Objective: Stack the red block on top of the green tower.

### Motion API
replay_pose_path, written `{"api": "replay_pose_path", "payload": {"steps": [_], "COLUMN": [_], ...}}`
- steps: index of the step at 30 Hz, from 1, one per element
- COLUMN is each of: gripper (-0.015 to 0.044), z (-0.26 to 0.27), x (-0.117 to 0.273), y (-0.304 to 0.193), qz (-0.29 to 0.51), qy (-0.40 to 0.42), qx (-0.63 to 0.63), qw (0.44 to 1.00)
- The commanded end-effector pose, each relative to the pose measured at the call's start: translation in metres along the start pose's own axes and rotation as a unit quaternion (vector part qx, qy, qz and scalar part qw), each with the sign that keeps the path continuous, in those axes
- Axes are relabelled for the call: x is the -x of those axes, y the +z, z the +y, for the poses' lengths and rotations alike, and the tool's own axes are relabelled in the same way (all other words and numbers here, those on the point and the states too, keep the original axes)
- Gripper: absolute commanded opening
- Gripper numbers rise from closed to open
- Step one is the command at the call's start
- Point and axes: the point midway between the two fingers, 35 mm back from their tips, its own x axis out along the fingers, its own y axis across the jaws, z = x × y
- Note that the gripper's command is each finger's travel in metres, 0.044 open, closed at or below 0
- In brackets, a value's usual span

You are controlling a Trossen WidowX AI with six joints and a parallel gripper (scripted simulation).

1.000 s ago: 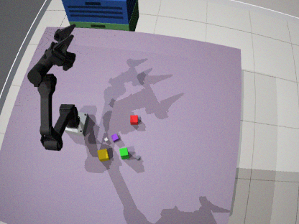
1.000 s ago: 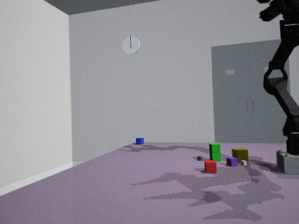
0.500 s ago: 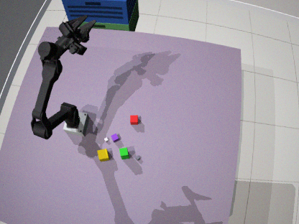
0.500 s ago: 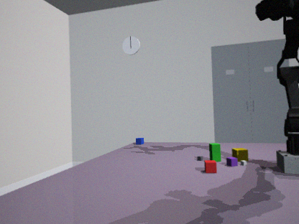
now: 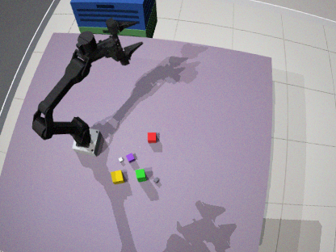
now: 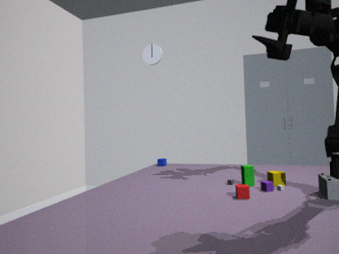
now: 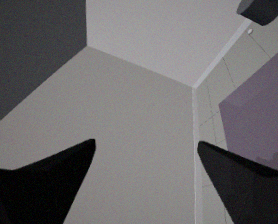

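The red block (image 5: 152, 137) (image 6: 243, 191) lies flat on the purple table top, apart from the other blocks. The green tower (image 5: 140, 174) (image 6: 248, 176) stands upright, and its top is bare. It looks like two stacked blocks in the exterior view. My gripper (image 5: 140, 33) (image 6: 257, 15) (image 7: 146, 145) is wide open with nothing between its fingers. It is raised high above the table, far from both the red block and the tower. The wrist view shows mostly walls and a table corner, and neither the red block nor the tower.
A yellow block (image 5: 117, 177) (image 6: 276, 178) stands beside the tower. A purple block (image 5: 130, 157) (image 6: 266, 186), a small white cube (image 5: 120, 159) (image 6: 280, 188) and a small grey cube (image 5: 157, 180) (image 6: 231, 181) lie near it. A blue block (image 6: 162, 162) is far back. A blue crate (image 5: 115, 12) stands beyond the table edge.
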Motion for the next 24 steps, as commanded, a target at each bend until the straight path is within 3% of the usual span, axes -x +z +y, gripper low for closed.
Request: {"api": "replay_pose_path", "payload": {"steps": [1,12,24], "gripper": [0.0440,0.0440,0.0440], "z": [-0.038,-0.174,-0.302], "x": [-0.024,-0.057,-0.025], "y": [0.003,0.034,0.074], "qz": [0.007,0.084,0.245], "qy": [-0.065,-0.285,-0.465], "qx": [0.081,0.270,0.339], "qw": [0.995,0.916,0.781]}}
